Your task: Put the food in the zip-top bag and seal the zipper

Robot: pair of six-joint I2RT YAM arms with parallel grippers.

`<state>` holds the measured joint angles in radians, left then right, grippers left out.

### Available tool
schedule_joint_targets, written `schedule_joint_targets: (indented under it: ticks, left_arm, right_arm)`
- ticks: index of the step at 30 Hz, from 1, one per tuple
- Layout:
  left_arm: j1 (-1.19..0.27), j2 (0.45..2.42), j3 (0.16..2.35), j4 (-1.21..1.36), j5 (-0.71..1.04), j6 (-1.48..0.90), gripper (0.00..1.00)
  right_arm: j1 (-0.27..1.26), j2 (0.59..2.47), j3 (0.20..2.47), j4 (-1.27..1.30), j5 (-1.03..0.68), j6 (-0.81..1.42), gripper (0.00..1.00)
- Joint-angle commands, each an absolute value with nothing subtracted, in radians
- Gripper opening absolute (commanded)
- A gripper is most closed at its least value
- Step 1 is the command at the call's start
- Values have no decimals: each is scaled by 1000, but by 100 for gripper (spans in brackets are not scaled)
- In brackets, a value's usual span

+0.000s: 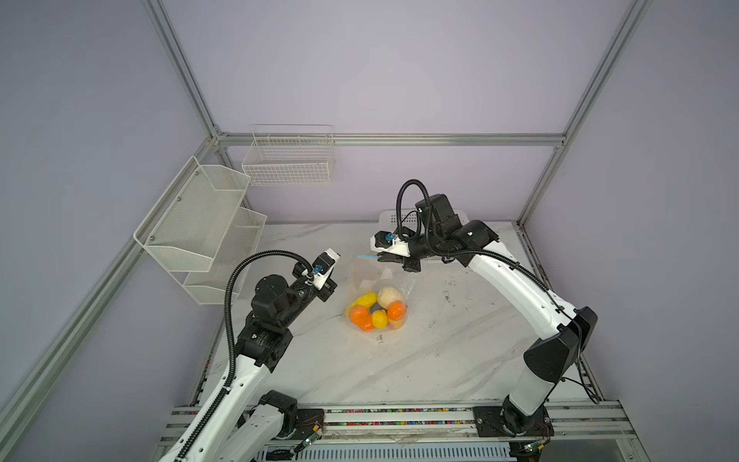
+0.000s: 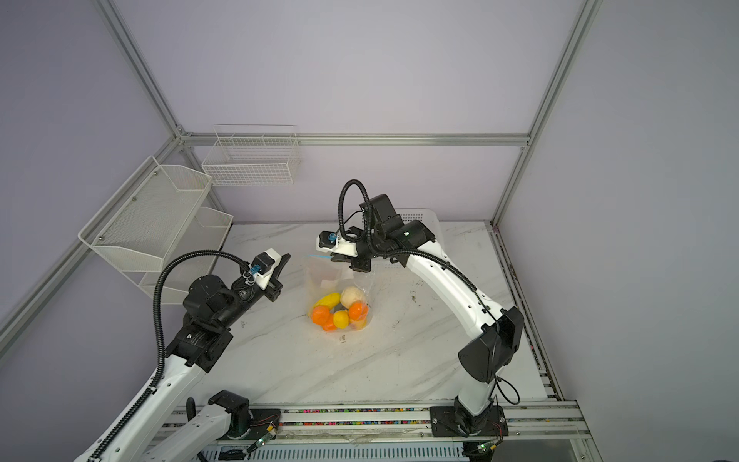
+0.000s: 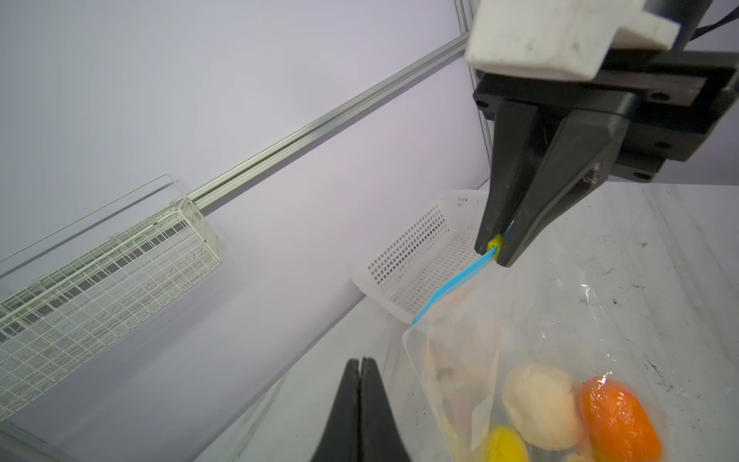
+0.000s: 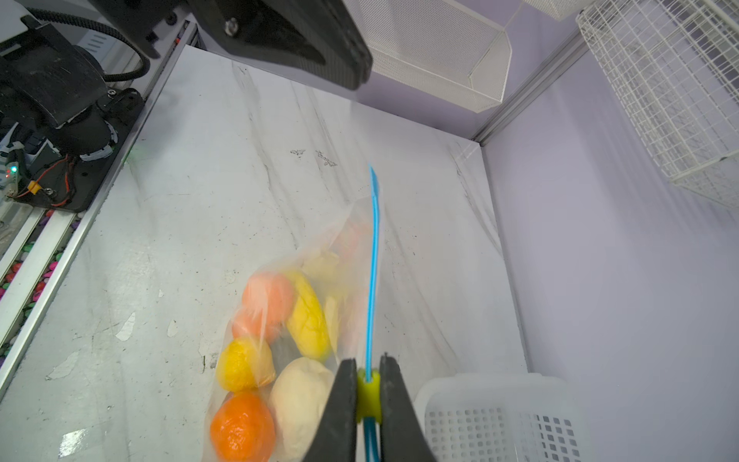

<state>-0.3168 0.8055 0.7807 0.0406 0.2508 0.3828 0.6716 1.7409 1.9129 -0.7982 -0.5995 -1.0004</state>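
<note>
On the white table (image 1: 440, 360), the bag (image 1: 362, 276) has the food (image 1: 378, 312) inside. The right gripper (image 4: 368, 366) pinches the yellow tab (image 3: 496, 242). The left gripper (image 3: 360, 364) is closed and empty. It should hold the far end of the zipper (image 4: 374, 260) so the tab slides straight.

zip-top bag (image 1: 370, 276): clear plastic film, crinkly, glossy | zipper (image 4: 373, 272): smooth light-blue plastic | tangerine (image 3: 618, 416): shiny orange skin | tabletop (image 1: 440, 360): marble-look, smooth, scuffed | basket (image 3: 408, 256): white perforated plastic, matt | wire rack (image 3: 100, 272): white-coated metal | frame rail (image 1: 400, 139): bare metal, satin
</note>
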Motion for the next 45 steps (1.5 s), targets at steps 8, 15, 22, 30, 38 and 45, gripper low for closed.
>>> schedule_joint_targets:
  ticks: [8,15,22,30,38,45]
  left_arm:
    - [-254,853,760,97,544,351,51]
    - [-193,954,804,168,717,286,53]
    - [-193,985,821,220,752,220,43]
    - [-198,1037,855,236,796,222,35]
    - [-211,1072,882,238,812,223,20]
    - [-229,1058,870,245,788,223,18]
  right_arm:
    - [670,1789,2002,-885,-666,-1041,7]
    - [670,1802,2013,-895,-681,-1065,7]
    - [671,1796,2009,-893,-687,-1076,7]
    - [670,1796,2001,-893,-698,-1073,7]
    - [670,1801,2008,-893,-696,-1075,7]
    - [670,1804,2006,-893,-698,-1076,7]
